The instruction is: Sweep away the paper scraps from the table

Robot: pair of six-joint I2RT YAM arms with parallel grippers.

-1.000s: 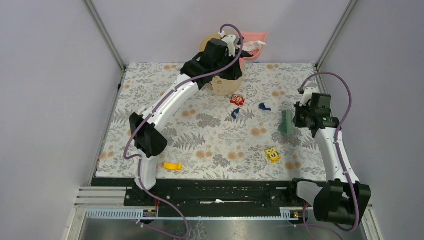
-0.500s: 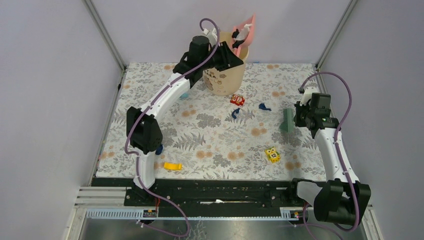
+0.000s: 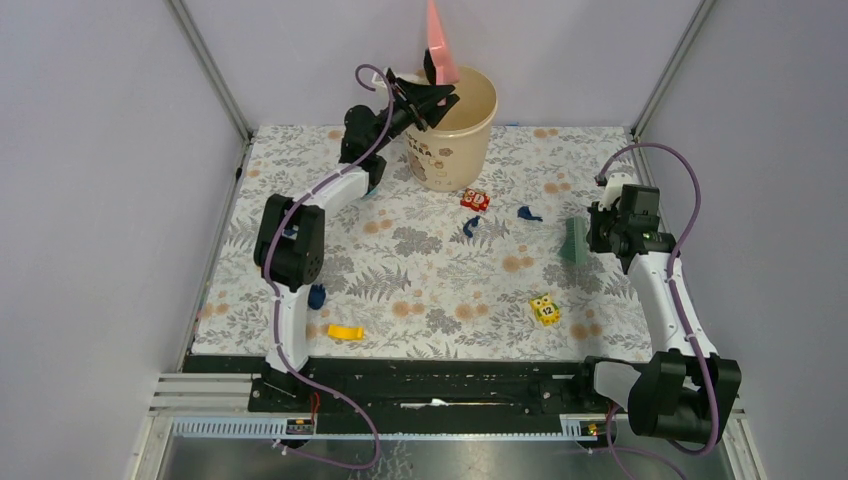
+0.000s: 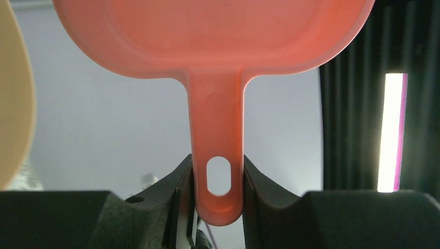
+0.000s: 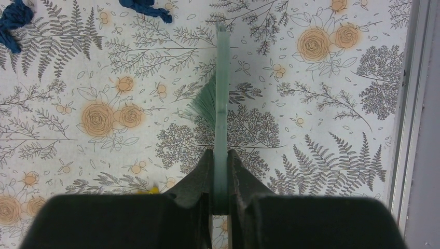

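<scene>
My left gripper (image 3: 432, 82) is shut on the handle of the pink dustpan (image 3: 437, 38), which stands upright, pan up, over the far-left rim of the beige bucket (image 3: 462, 140). In the left wrist view the handle (image 4: 217, 124) sits clamped between both fingers (image 4: 218, 181). My right gripper (image 3: 592, 238) is shut on the green brush (image 3: 574, 243), held at the right of the table (image 3: 420, 270); its bristles (image 5: 201, 104) point left. Dark blue paper scraps lie at mid-table (image 3: 471, 227), nearby (image 3: 527, 213) and beside the left arm (image 3: 317, 296); two show in the right wrist view (image 5: 13, 21) (image 5: 142, 8).
A red toy cube (image 3: 475, 200) lies just in front of the bucket. A yellow cube (image 3: 544, 309) sits near the front right, and a flat yellow piece (image 3: 345, 331) near the front left. Metal frame posts (image 3: 210, 70) and grey walls close in the table.
The left arm has swung the dustpan from tipped over the bucket's far side up to upright and lifted it a little. The right arm and brush have stayed still.
</scene>
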